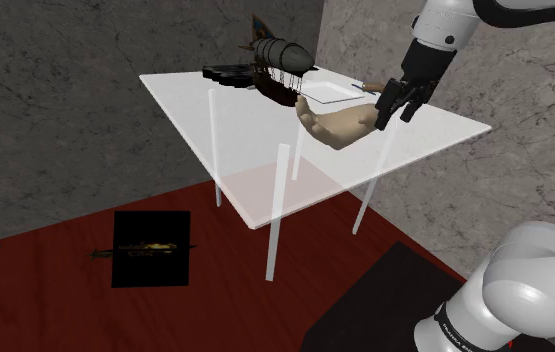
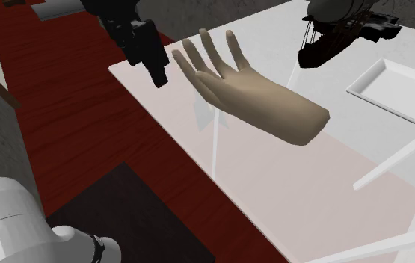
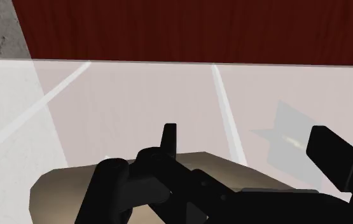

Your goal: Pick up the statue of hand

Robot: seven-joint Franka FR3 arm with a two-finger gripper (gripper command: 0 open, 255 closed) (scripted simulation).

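Tan statue of hand [image 2: 262, 101] lies flat on the see-through table [image 2: 333, 194], one end near the table's edge — we judge the approach the step in hand, our gripper [image 1: 395, 110] spread and empty over that same edge — next we should lower, straddle the statue, close

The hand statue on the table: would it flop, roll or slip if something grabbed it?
Probably stiff: the hand statue keeps its fingers straight and spread. Lying flat on the table, it seems unlikely to roll. Its smooth, rounded wrist might slip.
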